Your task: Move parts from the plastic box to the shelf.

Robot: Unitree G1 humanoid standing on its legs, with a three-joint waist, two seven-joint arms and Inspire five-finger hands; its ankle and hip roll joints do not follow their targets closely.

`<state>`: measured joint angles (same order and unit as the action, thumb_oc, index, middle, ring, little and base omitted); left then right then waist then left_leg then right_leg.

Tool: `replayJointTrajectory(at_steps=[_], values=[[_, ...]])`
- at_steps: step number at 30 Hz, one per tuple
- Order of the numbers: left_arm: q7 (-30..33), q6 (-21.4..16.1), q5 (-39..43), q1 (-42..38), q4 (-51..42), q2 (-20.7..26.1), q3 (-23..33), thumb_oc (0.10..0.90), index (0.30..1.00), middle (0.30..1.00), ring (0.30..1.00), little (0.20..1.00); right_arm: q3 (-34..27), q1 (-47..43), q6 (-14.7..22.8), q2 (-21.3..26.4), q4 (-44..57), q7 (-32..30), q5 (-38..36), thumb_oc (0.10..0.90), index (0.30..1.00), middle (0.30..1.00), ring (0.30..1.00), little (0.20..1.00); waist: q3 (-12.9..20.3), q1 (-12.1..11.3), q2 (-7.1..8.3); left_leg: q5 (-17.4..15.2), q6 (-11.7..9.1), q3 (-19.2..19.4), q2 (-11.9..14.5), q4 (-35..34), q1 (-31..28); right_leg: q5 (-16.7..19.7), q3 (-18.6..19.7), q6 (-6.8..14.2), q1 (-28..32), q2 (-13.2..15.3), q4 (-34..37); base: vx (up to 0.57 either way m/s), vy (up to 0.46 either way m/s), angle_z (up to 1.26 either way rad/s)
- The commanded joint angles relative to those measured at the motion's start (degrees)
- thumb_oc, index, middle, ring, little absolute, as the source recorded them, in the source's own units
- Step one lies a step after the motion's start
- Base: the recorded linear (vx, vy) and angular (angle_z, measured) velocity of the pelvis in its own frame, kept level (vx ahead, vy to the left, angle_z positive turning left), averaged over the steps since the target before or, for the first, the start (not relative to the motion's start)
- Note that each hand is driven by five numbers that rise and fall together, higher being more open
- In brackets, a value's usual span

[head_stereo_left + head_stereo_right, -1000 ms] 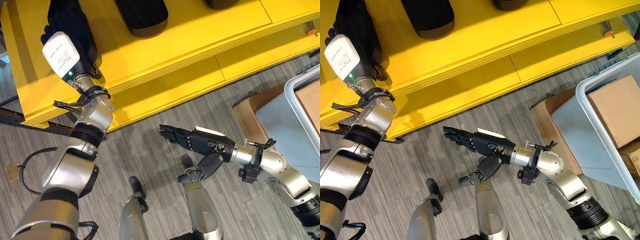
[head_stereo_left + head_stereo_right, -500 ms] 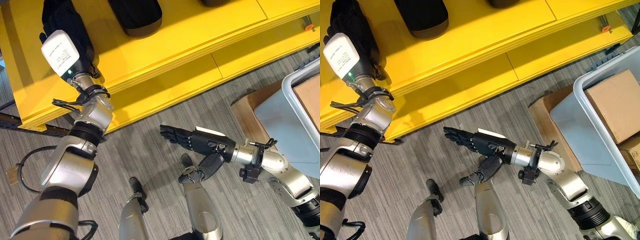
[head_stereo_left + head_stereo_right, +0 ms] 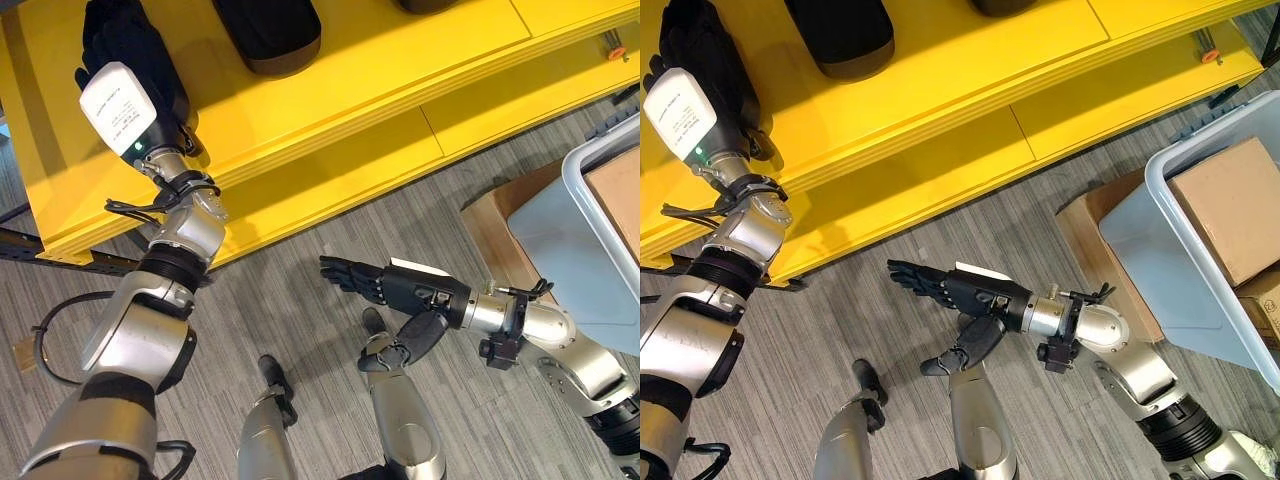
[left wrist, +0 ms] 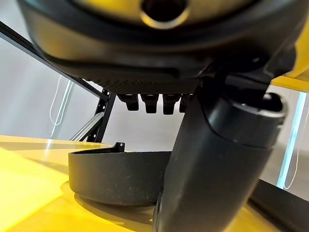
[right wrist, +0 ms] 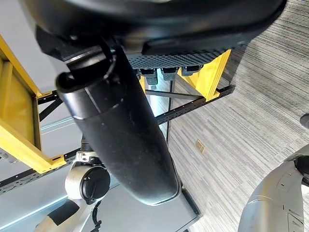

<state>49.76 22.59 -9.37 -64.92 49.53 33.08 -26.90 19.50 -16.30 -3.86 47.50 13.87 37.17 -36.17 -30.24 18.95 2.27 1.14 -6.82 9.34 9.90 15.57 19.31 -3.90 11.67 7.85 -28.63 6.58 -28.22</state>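
Little has changed over the last second: the whole scene has slid slightly in both eye views, which reads as the head camera shifting, while both arms keep their poses. The left hand (image 3: 128, 45) stays raised over the yellow shelf (image 3: 330, 95), just beside a dark rounded part (image 3: 268, 32) already lying on the top board. Its wrist view shows the fingers (image 4: 149, 102) hanging fairly straight, with the thumb standing out and nothing between them, so it looks open and empty. The right hand (image 3: 940, 287) hovers low over the grey carpet floor (image 3: 890, 380), well apart from the shelf, fingers stretched flat, holding nothing.

The plastic box (image 3: 1160, 270) stands on the floor at the robot's right, with a cardboard box (image 3: 1230, 205) inside it and another brown carton (image 3: 1085, 225) pressed against its outer wall.

Judging from the dark part in the left wrist view (image 4: 116, 176), these pieces are stiff, matte, moulded shells, probably light, and not fragile. The smooth surface may give the fingers poor purchase. A hold across the narrow width, thumb on one long side and fingers on the other, seems the safest.
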Motion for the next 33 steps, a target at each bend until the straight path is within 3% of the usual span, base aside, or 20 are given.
replayJointTrajectory(at_steps=[1, 7, 19, 33], values=[[7.1, -0.8, -3.6, -6.4, -0.7, 8.2, -0.5, 0.900, 1.000, 1.000, 1.000, 1.000, -1.0, -1.4, 6.2, -2.3, 6.2, 1.5, -5.6, 0.900, 1.000, 1.000, 1.000, 1.000, 3.9, 0.6, 2.30, -6.0, 6.3, 3.3, -1.4, 1.8, -1.1, -6.9, -6.5, -9.0, 2.2, -5.2, -2.0, 0.00, 0.000, 0.00], [8.3, -1.3, -3.6, -6.1, -0.9, 8.4, -0.1, 0.900, 1.000, 1.000, 1.000, 1.000, -0.7, -1.2, 6.5, -2.3, 6.0, 1.2, -5.6, 0.900, 1.000, 1.000, 1.000, 1.000, 4.0, 0.4, 2.26, -6.0, 6.3, 3.2, -1.4, 1.9, -1.0, -7.0, -6.6, -9.0, 2.3, -5.1, -2.0, 0.00, 0.000, 0.00], [12.7, -5.9, -6.4, -4.8, -3.4, 8.7, 0.6, 0.900, 1.000, 1.000, 1.000, 1.000, -0.4, -0.5, 7.9, -1.8, 5.8, 0.6, -6.2, 0.900, 1.000, 1.000, 1.000, 1.000, 3.9, -0.2, 2.42, -6.1, 6.4, 2.8, -1.6, 2.0, -0.9, -7.1, -6.7, -9.0, 2.5, -5.0, -2.0, 0.00, 0.000, 0.00], [11.8, -8.2, -10.1, -2.2, -7.4, 7.0, 0.3, 0.900, 1.000, 1.000, 1.000, 1.000, -0.3, -0.1, 9.0, -1.7, 5.6, -0.3, -6.6, 0.900, 1.000, 1.000, 1.000, 1.000, 3.8, -1.0, 2.56, -6.1, 6.6, 2.2, -1.7, 2.2, -0.5, -6.9, -7.0, -8.9, 2.8, -5.1, -1.7, 0.00, 0.000, 0.00]])
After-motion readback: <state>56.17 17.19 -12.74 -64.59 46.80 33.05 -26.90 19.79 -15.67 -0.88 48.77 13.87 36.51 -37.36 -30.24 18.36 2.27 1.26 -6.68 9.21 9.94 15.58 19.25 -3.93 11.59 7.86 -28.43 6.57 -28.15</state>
